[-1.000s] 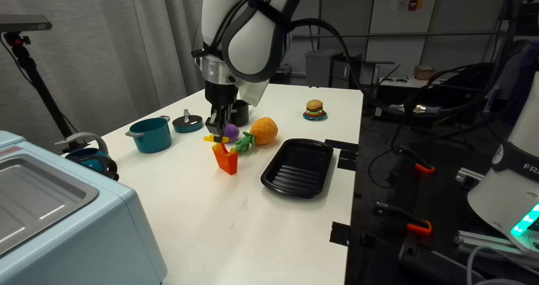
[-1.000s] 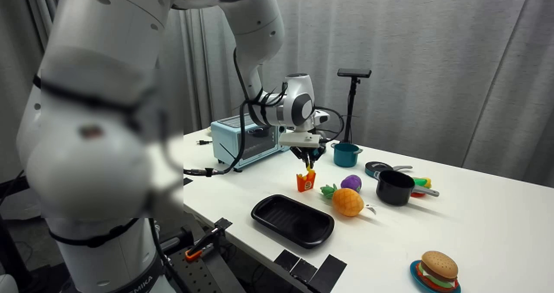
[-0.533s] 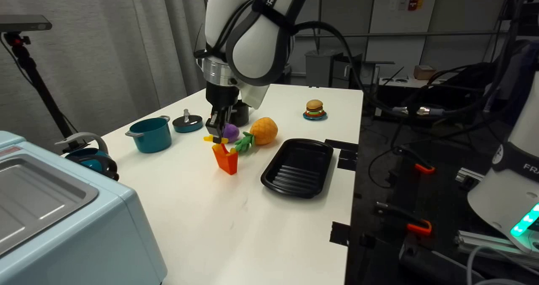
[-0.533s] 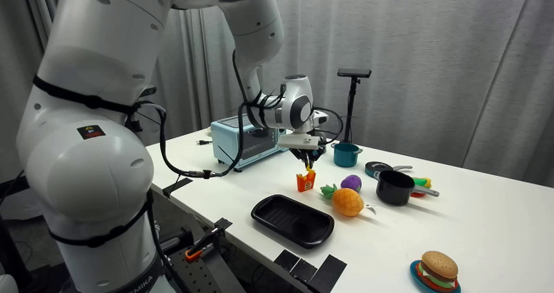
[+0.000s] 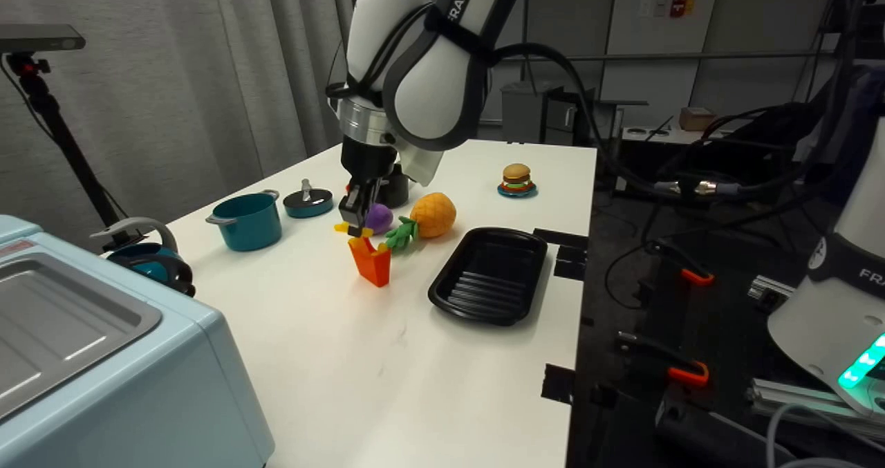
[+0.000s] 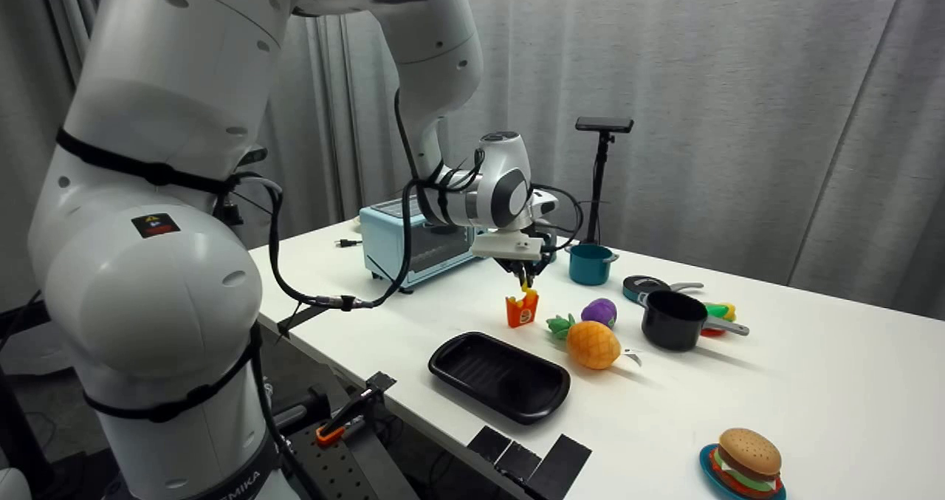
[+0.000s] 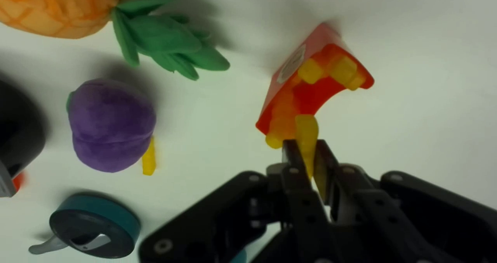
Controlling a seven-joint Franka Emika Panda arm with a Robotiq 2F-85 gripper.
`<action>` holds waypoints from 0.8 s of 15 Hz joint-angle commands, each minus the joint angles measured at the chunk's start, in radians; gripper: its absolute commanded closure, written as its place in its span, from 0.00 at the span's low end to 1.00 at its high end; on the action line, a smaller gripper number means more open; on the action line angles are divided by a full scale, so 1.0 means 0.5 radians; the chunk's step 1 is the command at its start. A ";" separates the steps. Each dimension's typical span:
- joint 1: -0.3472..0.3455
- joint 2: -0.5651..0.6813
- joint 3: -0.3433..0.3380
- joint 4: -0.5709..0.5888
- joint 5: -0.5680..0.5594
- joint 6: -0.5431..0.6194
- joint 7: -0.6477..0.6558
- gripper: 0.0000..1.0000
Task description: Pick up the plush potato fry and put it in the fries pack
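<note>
One yellow fry [image 7: 306, 127] was pinched in the gripper [image 7: 305, 150], its free tip overlapping the rim of the red pack [image 7: 318, 94] in the wrist view. Whether the two touched, I couldn't tell. Most of the fry's visible length lay outside the opening, so a release there risked dropping it down the outer wall; it probably needed to go further over first. Small fries [image 7: 310, 70] crowded both ends of the pack and could have snagged the new one, which made the middle gap the better target. Nothing visible braced the pack on the table [image 6: 650, 404], so a downward shove on its edge could have tipped it.

Near it were the green leaves [image 7: 167, 41] of a toy pineapple [image 6: 593, 345], likely to be brushed by a wide swing that way. A purple toy [image 7: 112, 127] sat near too, a loose fry [image 7: 148, 160] poking out at its side. Then came a black tray [image 6: 498, 374], a teal pot [image 6: 589, 265], a teal pan [image 6: 644, 286] and a black pot [image 6: 672, 321]. Well apart were a blue oven [image 6: 443, 247] and a burger [image 6: 747, 452].
</note>
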 commanded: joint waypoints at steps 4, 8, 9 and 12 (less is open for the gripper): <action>0.041 -0.020 -0.084 -0.070 -0.052 0.160 0.015 0.97; 0.065 -0.015 -0.112 -0.090 -0.045 0.230 0.009 0.97; 0.071 -0.013 -0.114 -0.097 -0.040 0.242 0.008 0.97; 0.093 -0.006 -0.122 -0.107 -0.036 0.267 0.011 0.97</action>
